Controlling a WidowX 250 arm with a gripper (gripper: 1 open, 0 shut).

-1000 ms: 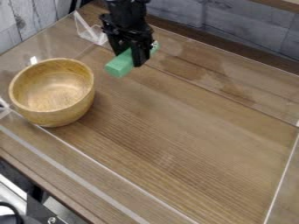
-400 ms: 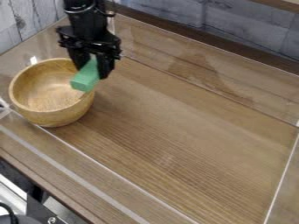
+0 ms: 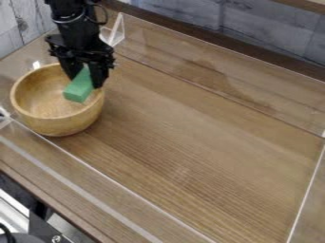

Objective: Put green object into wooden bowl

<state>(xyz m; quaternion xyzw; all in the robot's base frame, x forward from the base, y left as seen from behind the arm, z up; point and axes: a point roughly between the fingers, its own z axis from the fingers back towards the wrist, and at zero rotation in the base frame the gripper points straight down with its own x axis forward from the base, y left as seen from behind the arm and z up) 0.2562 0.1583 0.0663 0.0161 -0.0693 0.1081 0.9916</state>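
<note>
- My gripper [image 3: 79, 74] is clamped on the green object [image 3: 79, 88], fingers pinching its upper end while the rest of the block hangs tilted below them.
- The block sits over the opening of the wooden bowl [image 3: 51, 112], toward the bowl's far-right side, close to that rim; I cannot tell whether its lower end touches the inside wall or hangs just clear of it.
- The bowl stands at the left of the wooden table [image 3: 203, 142], and a clear low wall [image 3: 152, 211] edges the table all round.
- I judge the carrying step nearly done: what remains is to let go over the hollow and lift away.
- Risk one: the block hangs near the rim, not over the middle. If I let go here, its lower corner could catch the thick rim and tip it out onto the table on the far side.
- Risk two: the block is tilted in my grasp, so it may tumble or bounce off the smooth curved inside when it drops.
- Risk three: pushing lower could press the block or my fingers against the rim and shove or rock the rounded bowl.
- Moving a little toward the bowl's centre before releasing looks safer to me.
</note>
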